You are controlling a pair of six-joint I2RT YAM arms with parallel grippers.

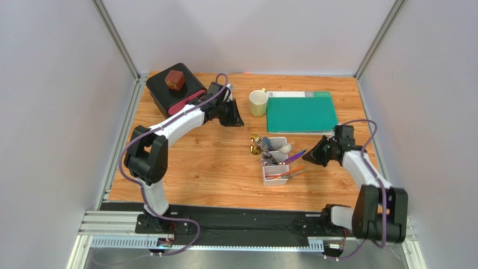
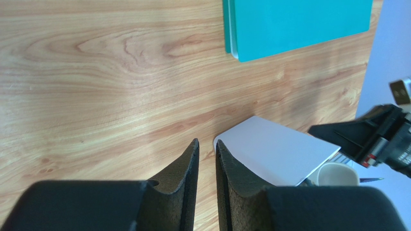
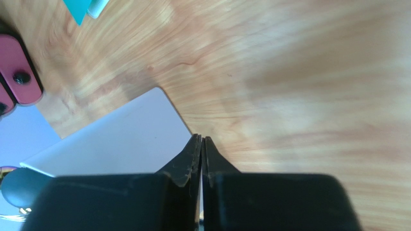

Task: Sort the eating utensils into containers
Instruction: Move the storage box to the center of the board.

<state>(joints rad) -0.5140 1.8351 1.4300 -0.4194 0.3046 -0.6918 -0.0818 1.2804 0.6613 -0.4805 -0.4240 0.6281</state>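
**Eating utensils** [image 1: 279, 158]: a mixed lot of slim cutlery and sticks, all lying or leaning in the white divided tray [image 1: 274, 181]. None can be seen loose on the wood around it.
- Gold spoon [image 1: 255, 147]: overhangs the tray's far-left corner.
- Iridescent purple piece [image 1: 295, 156] and orange-brown chopsticks [image 1: 287, 173]: both jut past the tray's right wall.
- White spoon [image 1: 284, 148]: in the tray's far compartment.

**Handling (judged):** Light, rigid and smooth, so likely to slip or swivel in a pinch. The pieces are heaped, so lifting one may drag its neighbours. The best hold is across a handle where it overhangs the tray's wall. The tray itself is light plastic and would probably skid if nudged.

**Right gripper** [image 1: 310, 157]: just right of the tray, with the forearm folded back and the tips pointing at the overhanging handles. The fingers [image 3: 193, 154] are all but pressed together, a hairline apart, and grip nothing.

**Left gripper** [image 1: 235, 119]: well off to the tray's far left, beside the black box with pink drawers [image 1: 175, 92], with the arm stretched long. The fingers [image 2: 189, 163] are parted by a narrow slot and hold nothing.

**Beyond the tray:** a cream mug [image 1: 258, 102] and a green folder or book.
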